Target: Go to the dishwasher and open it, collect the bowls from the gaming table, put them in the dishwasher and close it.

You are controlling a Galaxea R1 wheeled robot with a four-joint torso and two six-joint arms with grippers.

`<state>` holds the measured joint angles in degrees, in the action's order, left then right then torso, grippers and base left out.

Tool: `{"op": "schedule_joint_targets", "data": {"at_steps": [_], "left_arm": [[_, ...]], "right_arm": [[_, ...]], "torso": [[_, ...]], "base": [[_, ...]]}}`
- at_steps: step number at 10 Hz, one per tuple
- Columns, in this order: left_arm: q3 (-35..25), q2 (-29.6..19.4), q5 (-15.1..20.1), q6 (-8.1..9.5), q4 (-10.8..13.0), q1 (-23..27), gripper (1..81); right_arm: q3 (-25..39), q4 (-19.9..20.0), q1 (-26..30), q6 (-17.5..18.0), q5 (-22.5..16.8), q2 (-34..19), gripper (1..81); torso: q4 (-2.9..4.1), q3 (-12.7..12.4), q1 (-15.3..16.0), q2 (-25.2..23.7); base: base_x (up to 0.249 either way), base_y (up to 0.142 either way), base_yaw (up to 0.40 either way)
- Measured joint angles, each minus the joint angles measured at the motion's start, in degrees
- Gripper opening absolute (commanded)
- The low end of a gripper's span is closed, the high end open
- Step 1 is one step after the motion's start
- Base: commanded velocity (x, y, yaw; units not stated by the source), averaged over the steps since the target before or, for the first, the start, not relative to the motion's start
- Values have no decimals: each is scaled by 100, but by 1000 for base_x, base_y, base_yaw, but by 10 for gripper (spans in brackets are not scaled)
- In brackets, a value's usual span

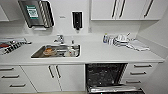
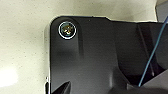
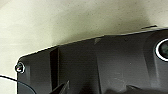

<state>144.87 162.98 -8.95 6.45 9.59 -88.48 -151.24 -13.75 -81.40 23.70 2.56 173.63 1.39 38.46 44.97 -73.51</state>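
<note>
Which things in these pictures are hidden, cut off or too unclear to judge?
- Dishwasher, head view: open, but its lowered door is cut off by the lower picture edge, and the dark interior hides whether the racks hold anything.
- Sink, head view: items inside are too blurred to name.
- Pile on the counter at the right, head view: too blurred to tell the single pieces.
- Both wrist views: the robot's dark plate covers most of each; end effector state cannot be judged.

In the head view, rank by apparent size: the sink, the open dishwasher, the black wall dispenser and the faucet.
1. dishwasher, its dark open cavity, cut off at the picture's lower edge.
2. sink, clearly smaller.
3. black wall dispenser.
4. faucet, clearly smaller than the dispenser.
</note>
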Motion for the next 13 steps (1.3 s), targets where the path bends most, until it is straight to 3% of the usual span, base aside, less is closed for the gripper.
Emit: {"op": "schedule_joint_targets", "data": {"at_steps": [3,5,13], "left_arm": [[184,235,0,-4,-9,6,811],[218,422,-2,0,-21,30,811],[256,386,2,7,-133,-38,811]], "right_arm": [[-188,0,80,9,28,33,811],[-188,-9,17,-16,94,51,811],[-190,-66,-104,-38,102,62,811]], "torso": [[0,-96,-358,561],[0,-337,-616,957],[0,-1451,-1659,2546]], "base": [[0,0,0],[0,0,0],[0,0,0]]}}
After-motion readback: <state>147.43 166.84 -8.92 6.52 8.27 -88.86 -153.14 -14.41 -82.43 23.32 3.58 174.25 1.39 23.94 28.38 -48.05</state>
